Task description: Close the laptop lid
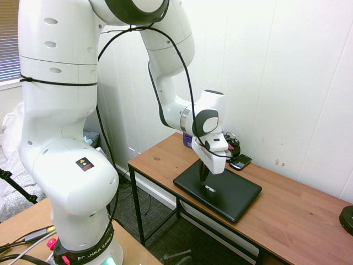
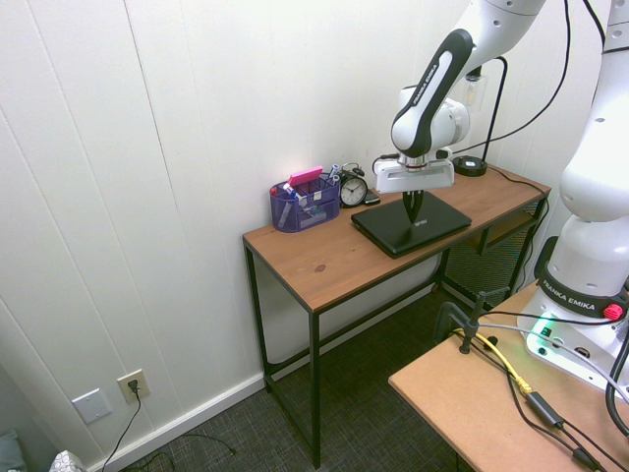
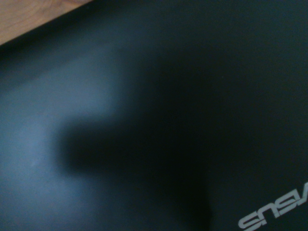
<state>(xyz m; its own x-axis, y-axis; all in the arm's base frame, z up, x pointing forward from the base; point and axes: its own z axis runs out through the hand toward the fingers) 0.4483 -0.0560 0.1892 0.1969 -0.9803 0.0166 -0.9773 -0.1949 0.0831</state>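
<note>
The laptop lid (image 1: 226, 193) is a matte black panel with a small silver logo, lying flat down on its base on the wooden desk (image 1: 165, 157). My gripper (image 1: 203, 178) points straight down with its fingers shut together, and its tips touch the lid near the logo. From the opposite side the same black lid (image 2: 393, 228) lies flat with the gripper (image 2: 412, 218) standing on it. Almost all of the wrist view is taken up by the dark lid (image 3: 96, 120), with the silver logo (image 3: 274, 211) at one corner.
A small black phone (image 1: 241, 162) and a black alarm clock (image 2: 353, 190) sit behind the laptop by the wall. A purple mesh organizer (image 2: 303, 205) stands at the desk's back. A round black object (image 2: 470, 165) rests at the desk's far end.
</note>
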